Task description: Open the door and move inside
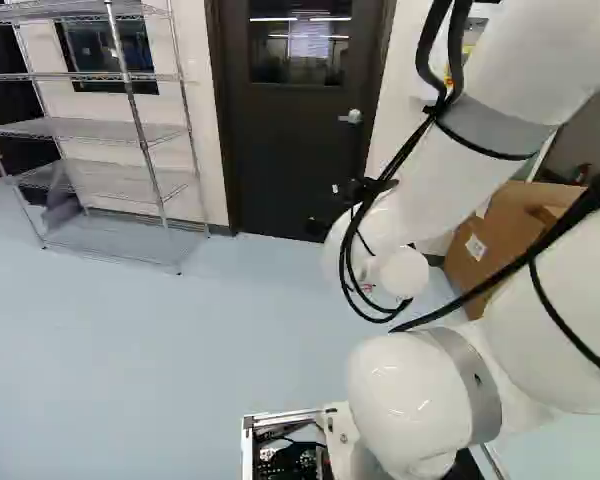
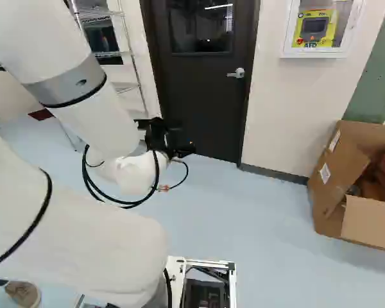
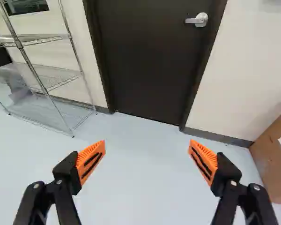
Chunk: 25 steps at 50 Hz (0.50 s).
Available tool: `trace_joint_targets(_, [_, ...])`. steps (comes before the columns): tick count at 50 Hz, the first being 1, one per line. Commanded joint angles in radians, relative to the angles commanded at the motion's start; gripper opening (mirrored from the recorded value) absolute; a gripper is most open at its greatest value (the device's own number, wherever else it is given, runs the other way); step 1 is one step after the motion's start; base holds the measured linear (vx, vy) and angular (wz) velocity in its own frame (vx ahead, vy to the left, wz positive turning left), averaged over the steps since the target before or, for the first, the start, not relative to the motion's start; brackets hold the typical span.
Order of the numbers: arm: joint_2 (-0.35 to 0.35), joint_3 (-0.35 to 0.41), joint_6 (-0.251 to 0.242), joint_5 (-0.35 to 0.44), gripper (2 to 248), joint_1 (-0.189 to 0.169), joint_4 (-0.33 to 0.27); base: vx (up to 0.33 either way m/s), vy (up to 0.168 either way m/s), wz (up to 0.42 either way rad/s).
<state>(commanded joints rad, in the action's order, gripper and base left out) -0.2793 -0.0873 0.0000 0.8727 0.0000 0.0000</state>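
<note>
Facing shut door [image 3: 145, 65], well ahead of gripper [image 3: 147, 157]; fingers wide, nothing between. Handle [image 3: 197, 20] sits high on door's right in the wrist view. Likely heavy slab, sprung smooth metal lever: grab near free end, press down.Facing shut door [image 3: 145, 65], well ahead of gripper [image 3: 147, 157]; fingers wide, nothing between. Lever handle [image 3: 192, 20] sits on door's box-side edge, near cardboard box [image 3: 274, 159] side. Probably heavy slab, stiff slippery lever: grip free end.

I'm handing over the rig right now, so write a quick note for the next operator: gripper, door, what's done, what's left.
Gripper: open, nothing between its fingers, short of the door and touching nothing.
Door: dark, windowed, shut, ahead of the arm. Its silver lever handle is on the side nearer the cardboard box; the lever points toward the wire shelving rack.
Done: the gripper faces the door; no opening yet.
Left: reach the handle, work it, open the door, drive inside. Which way it swings, I can't tell.
</note>
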Motion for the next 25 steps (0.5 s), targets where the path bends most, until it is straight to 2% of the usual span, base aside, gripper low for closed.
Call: trace_joint_targets(25, [0.000, 0.000, 0.000, 0.000, 247, 0.000, 0.000, 0.000, 0.000, 0.000])
